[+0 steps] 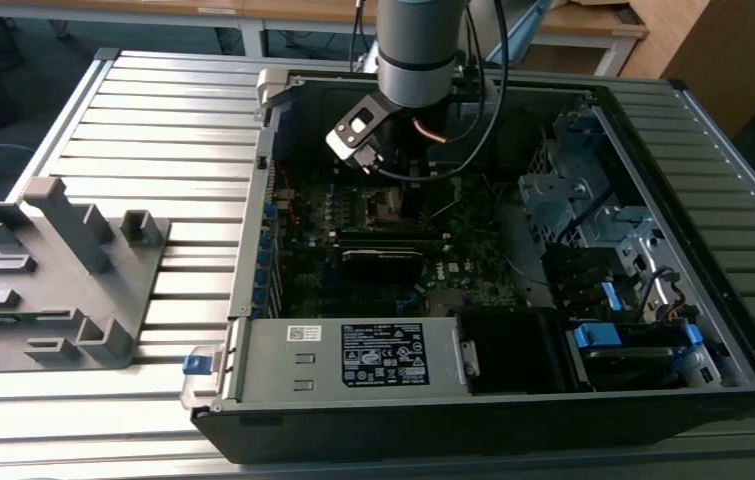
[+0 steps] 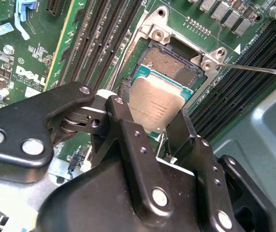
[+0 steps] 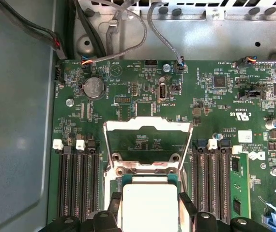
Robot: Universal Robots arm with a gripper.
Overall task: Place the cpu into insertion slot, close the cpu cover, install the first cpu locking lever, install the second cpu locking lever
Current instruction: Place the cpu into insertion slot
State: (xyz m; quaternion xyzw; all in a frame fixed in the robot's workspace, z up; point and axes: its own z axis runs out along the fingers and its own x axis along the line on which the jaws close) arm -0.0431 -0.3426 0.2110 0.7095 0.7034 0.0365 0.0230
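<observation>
Claw (image 2: 150, 115) pinching the cpu (image 2: 155, 101) by two sides, black fingers (image 2: 123, 125) tight against it. Held just over the insertion slot (image 2: 169, 63), tilted a bit in the second wrist view; maybe touching the near rim, hard to tell. Standing open behind the slot in the first wrist view, the cpu cover (image 3: 147, 124). Beside the slot, a thin silver lever (image 2: 259, 70) sticking out. On both sides, long black memory slots (image 3: 77, 179) on the green board (image 3: 215, 106), inside the open computer case (image 1: 484, 430).

Grey fixture (image 1: 70, 232) on slatted table (image 1: 150, 120); coin battery (image 3: 93, 87) on motherboard (image 3: 215, 104).
</observation>
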